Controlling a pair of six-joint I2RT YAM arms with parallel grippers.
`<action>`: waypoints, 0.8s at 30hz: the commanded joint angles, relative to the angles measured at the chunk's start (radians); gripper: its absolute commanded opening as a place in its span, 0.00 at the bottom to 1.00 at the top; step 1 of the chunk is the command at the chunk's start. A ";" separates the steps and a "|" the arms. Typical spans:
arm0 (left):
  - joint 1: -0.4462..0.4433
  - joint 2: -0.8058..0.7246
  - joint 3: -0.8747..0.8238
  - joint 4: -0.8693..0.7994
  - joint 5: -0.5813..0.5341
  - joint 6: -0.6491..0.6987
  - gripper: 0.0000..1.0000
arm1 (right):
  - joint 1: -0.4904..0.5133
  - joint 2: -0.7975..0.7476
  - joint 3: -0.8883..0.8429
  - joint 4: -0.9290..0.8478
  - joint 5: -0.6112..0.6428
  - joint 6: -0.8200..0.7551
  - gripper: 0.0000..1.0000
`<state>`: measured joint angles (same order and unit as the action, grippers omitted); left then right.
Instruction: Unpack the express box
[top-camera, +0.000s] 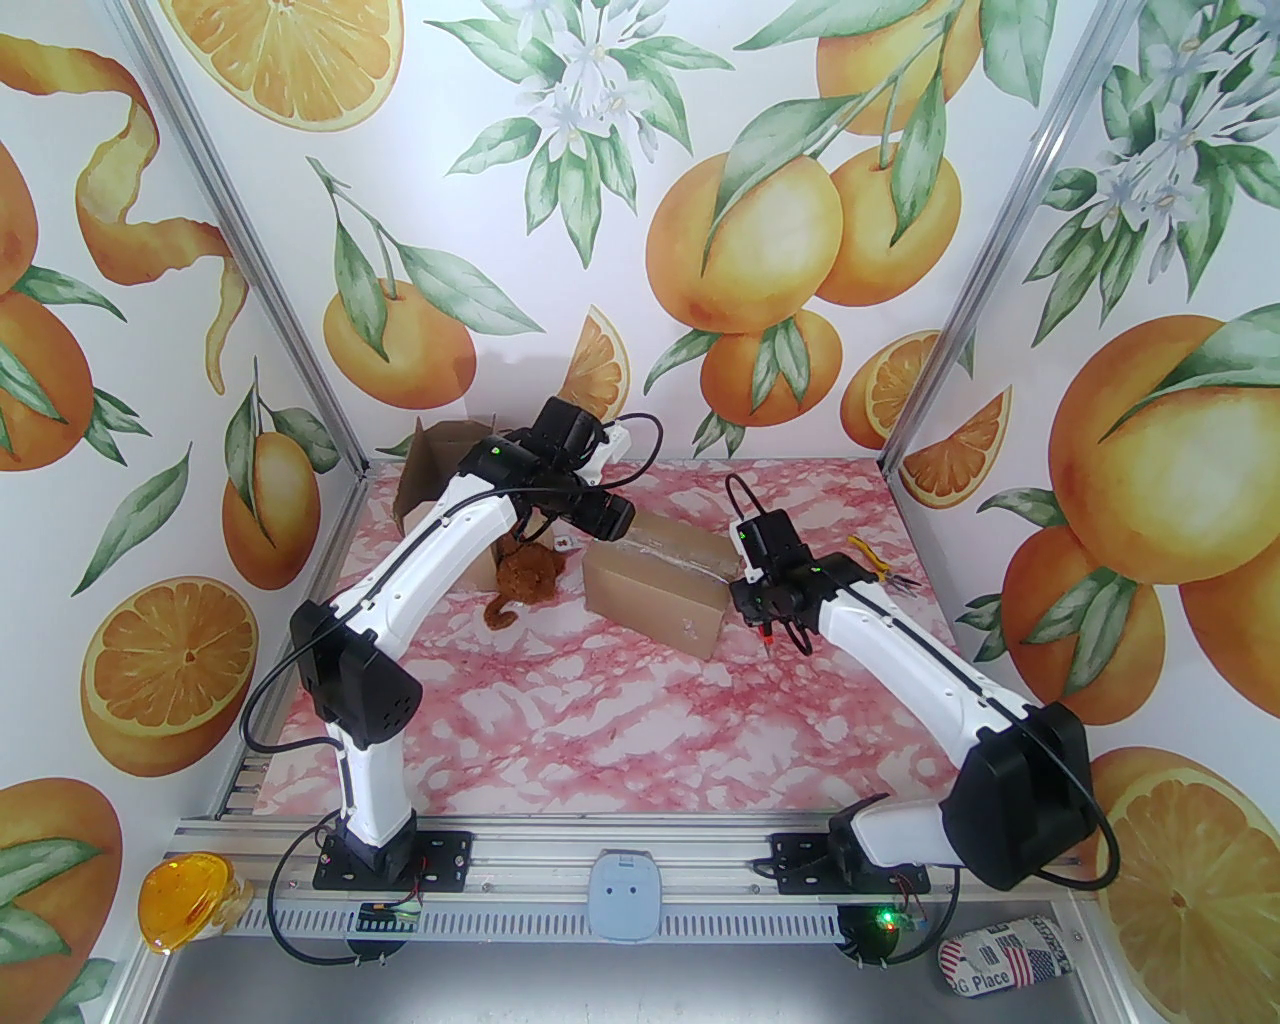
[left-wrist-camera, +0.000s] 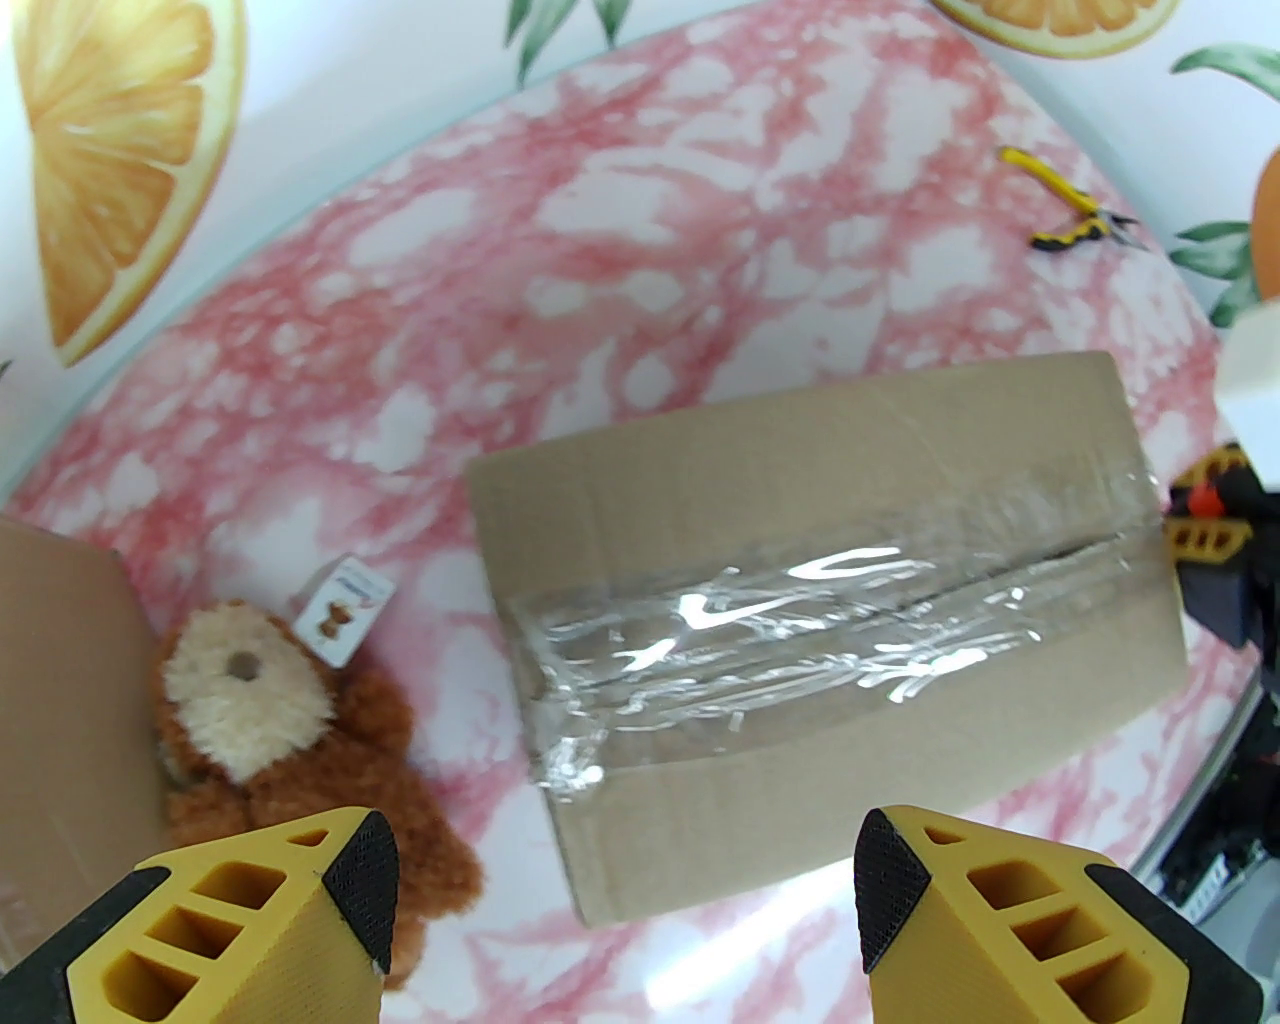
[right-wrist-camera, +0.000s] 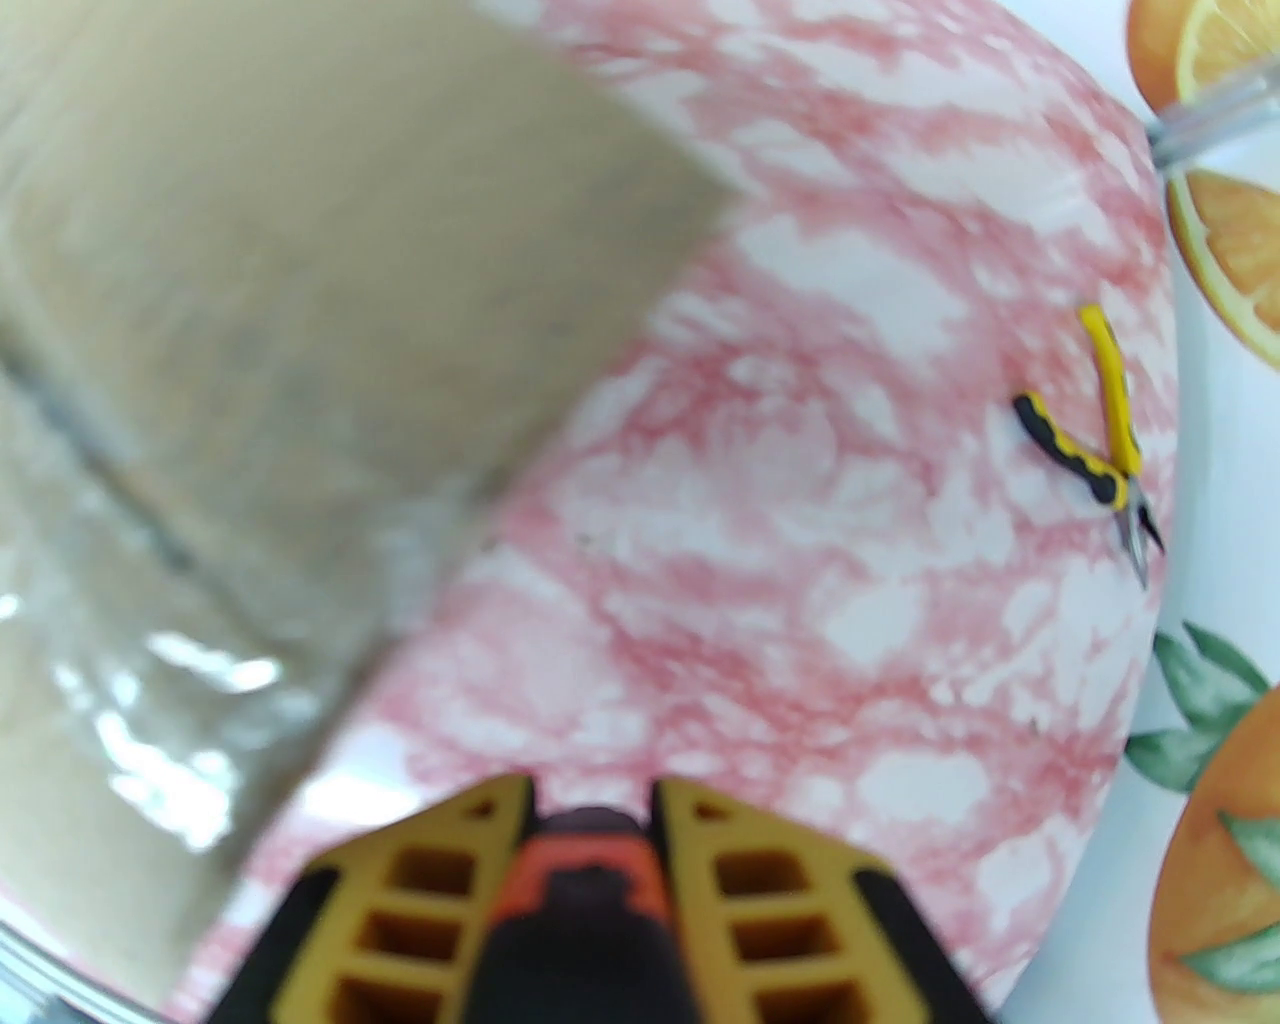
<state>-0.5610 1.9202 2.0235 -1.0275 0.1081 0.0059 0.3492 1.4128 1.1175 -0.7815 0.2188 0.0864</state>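
A sealed cardboard box (top-camera: 655, 592) lies mid-table, with clear tape (left-wrist-camera: 800, 620) along its top seam. My left gripper (top-camera: 605, 515) hovers above the box's left end, and its yellow fingers (left-wrist-camera: 300, 900) stand open and empty. My right gripper (top-camera: 768, 622) sits just off the box's right end, shut on an orange-and-black cutter (right-wrist-camera: 588, 890). In the right wrist view the box (right-wrist-camera: 250, 330) is blurred and close on the left. A brown teddy bear (top-camera: 520, 585) with a white tag (left-wrist-camera: 340, 610) lies on the table left of the sealed box (left-wrist-camera: 830, 620).
An opened cardboard box (top-camera: 440, 470) stands at the back left, next to the bear (left-wrist-camera: 270, 720). Yellow-handled pliers (top-camera: 875, 565) lie near the right wall, also in the wrist views (left-wrist-camera: 1075, 200) (right-wrist-camera: 1100, 430). Pink marble table (top-camera: 620, 720) stretches toward the front.
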 joint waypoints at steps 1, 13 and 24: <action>0.035 -0.012 -0.042 0.031 0.110 -0.031 0.78 | -0.060 -0.010 0.019 0.030 0.017 0.066 0.02; 0.101 -0.061 -0.302 0.192 0.248 -0.164 0.79 | -0.004 0.130 0.100 0.127 -0.108 0.131 0.01; 0.106 -0.330 -0.609 0.263 0.229 -0.263 0.79 | 0.064 0.101 0.053 0.187 -0.199 0.223 0.01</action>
<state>-0.4480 1.6890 1.4570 -0.7959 0.3340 -0.2203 0.3908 1.5429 1.1816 -0.6601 0.0898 0.2607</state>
